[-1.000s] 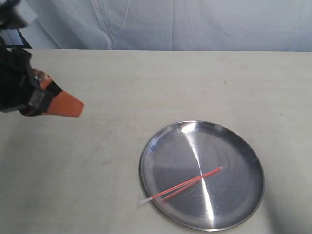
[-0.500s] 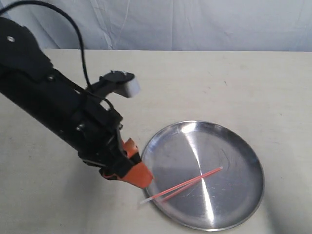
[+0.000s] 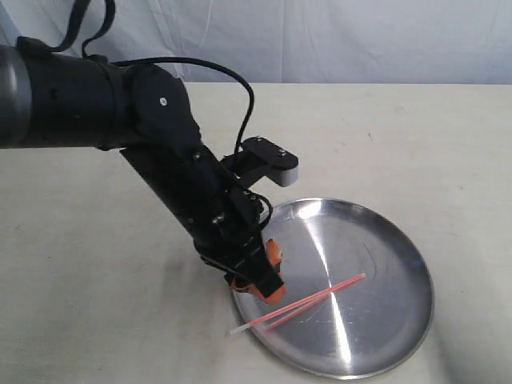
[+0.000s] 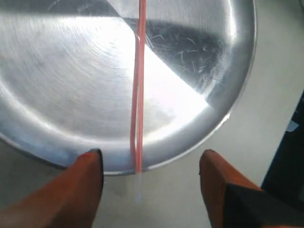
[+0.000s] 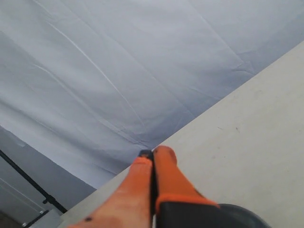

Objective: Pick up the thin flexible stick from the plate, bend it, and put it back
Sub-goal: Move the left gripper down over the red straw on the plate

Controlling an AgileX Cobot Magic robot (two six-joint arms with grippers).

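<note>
The table (image 3: 400, 136) is bordered at one edge by a grey backdrop (image 3: 336, 40).

The black left arm (image 3: 160, 160) is extended across the table from the corner at the backdrop edge, down to the plate.

The plate (image 3: 376, 320) is set flat on the table, well apart from the backdrop edge. Its brushed steel surface is lit by a bright reflection.

The left claw (image 3: 270, 276) is positioned at the plate rim on the side nearest the arm. In the left wrist view the left claw (image 4: 150, 154) is seen spread wide, with nothing gripped. One orange finger (image 4: 90, 166) is placed on each side of the rim section.

The right claw (image 5: 153, 154) is seen only in its own wrist view, raised against the backdrop. Its fingers are pressed together with nothing between them.

The thin flexible stick (image 3: 298, 304) is laid straight across the plate. Its pale end is projected over the rim, between the spread fingers and apart from both. Contact between claw and plate cannot be determined.
</note>
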